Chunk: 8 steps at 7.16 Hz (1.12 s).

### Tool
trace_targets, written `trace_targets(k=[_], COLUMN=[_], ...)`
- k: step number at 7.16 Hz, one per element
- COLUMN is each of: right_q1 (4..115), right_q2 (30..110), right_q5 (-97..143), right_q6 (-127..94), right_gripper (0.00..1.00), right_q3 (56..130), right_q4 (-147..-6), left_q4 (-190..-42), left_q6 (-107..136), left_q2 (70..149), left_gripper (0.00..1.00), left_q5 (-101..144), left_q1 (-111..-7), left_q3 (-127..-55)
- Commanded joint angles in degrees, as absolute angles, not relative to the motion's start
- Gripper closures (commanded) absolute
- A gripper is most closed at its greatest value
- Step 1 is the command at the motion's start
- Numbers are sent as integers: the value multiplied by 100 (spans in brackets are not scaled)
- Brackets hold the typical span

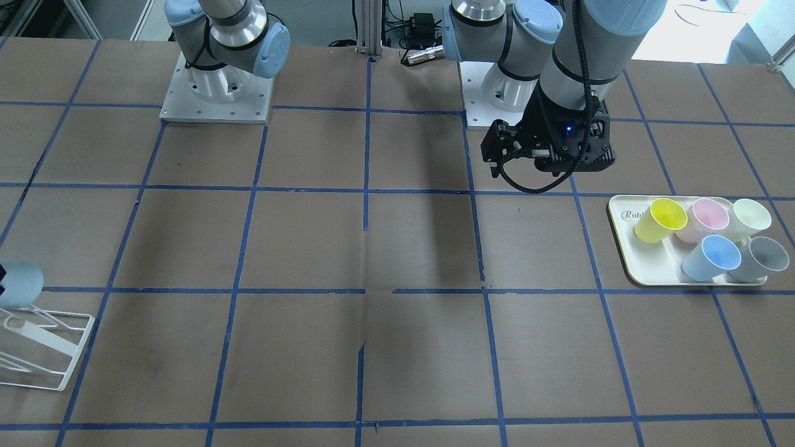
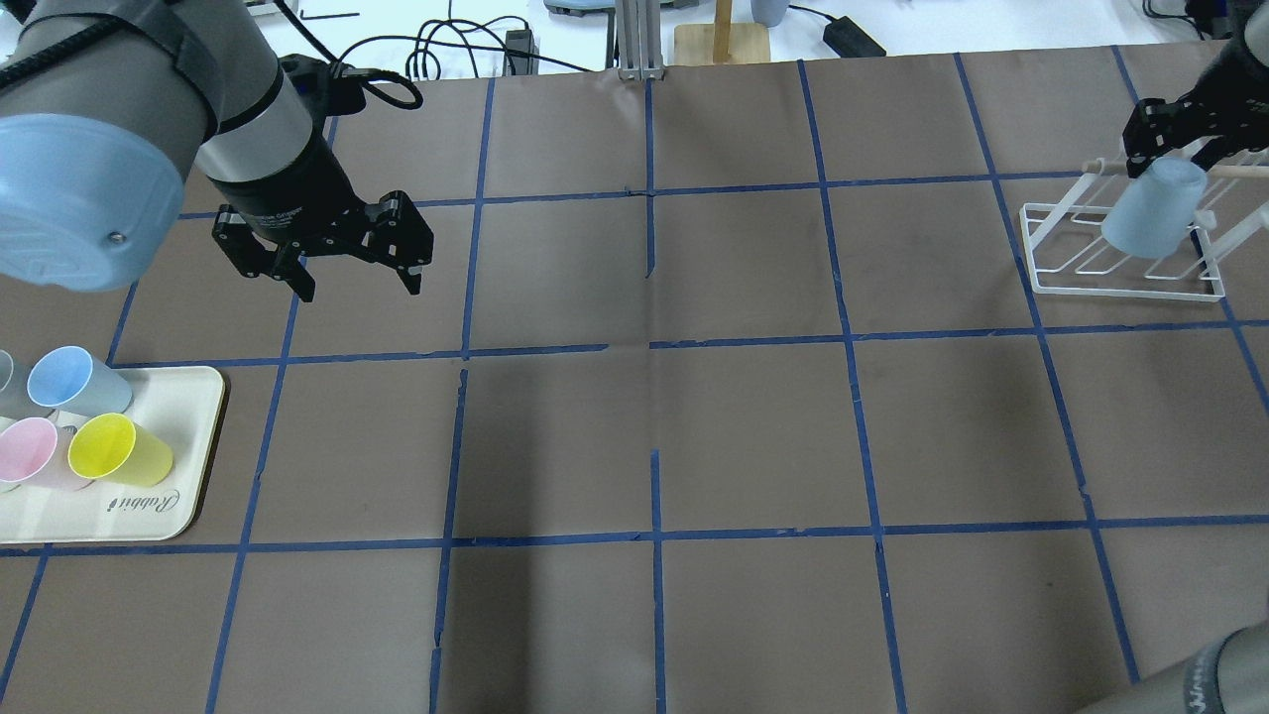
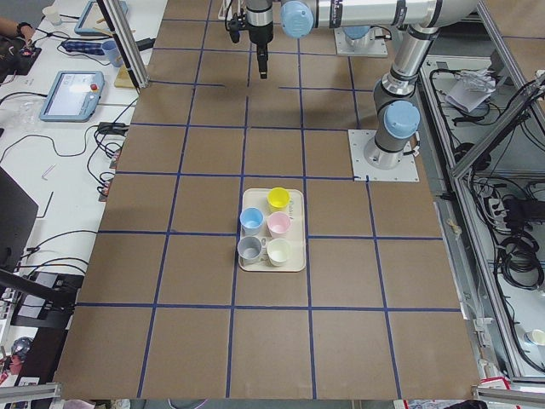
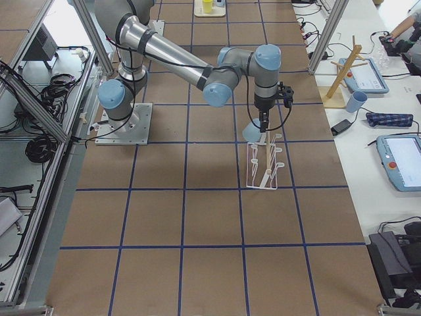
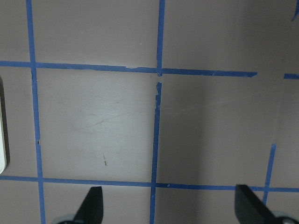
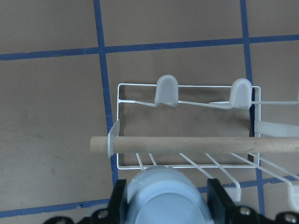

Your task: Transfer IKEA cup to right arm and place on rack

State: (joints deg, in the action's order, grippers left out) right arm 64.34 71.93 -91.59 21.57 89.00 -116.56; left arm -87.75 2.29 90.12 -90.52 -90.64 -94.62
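Note:
My right gripper (image 2: 1170, 134) is shut on the pale blue IKEA cup (image 2: 1153, 210) and holds it tilted, mouth down, over the white wire rack (image 2: 1051, 248) at the far right. In the right wrist view the cup (image 6: 164, 196) sits between the two black fingers (image 6: 117, 201) just in front of the rack (image 6: 187, 88). In the front view the cup (image 1: 20, 282) hangs above the rack (image 1: 43, 347). I cannot tell whether cup and rods touch. My left gripper (image 2: 360, 288) is open and empty above bare table, its fingertips (image 5: 93, 205) spread wide.
A cream tray (image 2: 149, 516) at the near left holds a second pale blue cup (image 2: 74, 382), a yellow cup (image 2: 119, 451), a pink cup (image 2: 30, 451) and others. A wooden rod (image 6: 187, 144) runs across the rack's top. Blue tape lines grid the brown table.

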Motion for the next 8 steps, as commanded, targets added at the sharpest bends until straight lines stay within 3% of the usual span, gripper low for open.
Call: trace_targets(k=[1, 4, 8], right_q1=[6434, 6434, 6530], right_q2=[7154, 7311, 8540], right_q5=[-9193, -9194, -8870], right_q6=[2215, 2215, 2118], right_gripper=[0, 0, 0], right_q3=[8912, 8789, 8209], right_q4=[-11690, -11584, -8647], left_q4=[-8815, -8789, -8728], left_q6=[185, 176, 176], left_q2=[8982, 9000, 8991], left_gripper=[0, 0, 0], left_q5=[-9096, -9237, -9255], left_q1=[-9070, -9105, -9088], left_q3=[-9378, -9334, -9360])
